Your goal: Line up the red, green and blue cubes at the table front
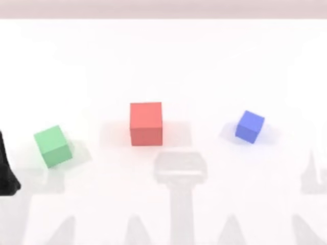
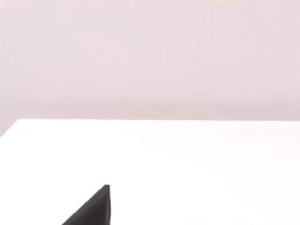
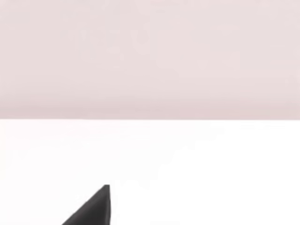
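Left gripper (image 1: 6, 171) sits at the table (image 1: 204, 61) edge left of the green cube (image 1: 53, 146), fingers' state unclear, red cube (image 1: 146, 123) right of green, blue cube (image 1: 250, 126) beyond red, all apart.

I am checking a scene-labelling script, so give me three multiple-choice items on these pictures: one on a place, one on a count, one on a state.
1. Which cube lies nearest the top view's left side?
A. red cube
B. green cube
C. blue cube

2. How many cubes are on the table?
A. two
B. three
C. four

3. How do the cubes stand to each other?
A. stacked
B. touching in a row
C. apart, each on the table

Answers:
1. B: the green cube sits left of the red cube, with the blue cube at the right.
2. B: one of each colour shows on the table.
3. C: bare white surface separates all three.
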`<state>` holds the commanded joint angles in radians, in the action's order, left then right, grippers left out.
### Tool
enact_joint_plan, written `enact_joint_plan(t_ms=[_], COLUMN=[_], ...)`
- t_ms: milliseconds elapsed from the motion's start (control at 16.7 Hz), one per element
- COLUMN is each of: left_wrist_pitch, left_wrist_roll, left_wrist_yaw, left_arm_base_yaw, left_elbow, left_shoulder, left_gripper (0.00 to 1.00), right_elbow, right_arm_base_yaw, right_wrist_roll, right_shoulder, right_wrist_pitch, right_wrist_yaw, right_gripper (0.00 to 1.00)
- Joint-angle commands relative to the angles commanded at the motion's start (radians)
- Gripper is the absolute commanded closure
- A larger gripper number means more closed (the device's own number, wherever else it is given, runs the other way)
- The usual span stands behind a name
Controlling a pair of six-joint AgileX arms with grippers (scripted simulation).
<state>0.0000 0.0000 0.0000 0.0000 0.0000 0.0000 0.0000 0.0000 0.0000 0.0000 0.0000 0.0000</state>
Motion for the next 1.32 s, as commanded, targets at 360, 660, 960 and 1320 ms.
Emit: enact_joint_plan(t_ms=[360, 660, 960, 1320], left_wrist_pitch=[0.0, 0.0, 0.0, 0.0], left_wrist_roll=[0.0, 0.0, 0.0, 0.0], left_wrist_yaw=[0.0, 0.0, 0.0, 0.0], left_arm_base_yaw=[0.0, 0.0, 0.0, 0.0], left_elbow=[0.0, 0.0, 0.0, 0.0], left_shoulder=[0.0, 0.0, 0.0, 0.0], left_gripper=[0.0, 0.0, 0.0, 0.0], right_elbow=[0.103, 0.443, 0.886, 1.385], right_arm_base_yaw=[0.027, 0.095, 0.183, 0.289], right_wrist_roll=[-0.038, -0.155, -0.312, -0.494], right_shoulder=[0.103, 0.468, 1.031, 1.691], right_wrist_pitch=[-0.072, -0.292, -0.592, -0.946], right_wrist_yaw=[-0.004, -0.003, 0.003, 0.006], right_gripper=[0.0, 0.0, 0.0, 0.0])
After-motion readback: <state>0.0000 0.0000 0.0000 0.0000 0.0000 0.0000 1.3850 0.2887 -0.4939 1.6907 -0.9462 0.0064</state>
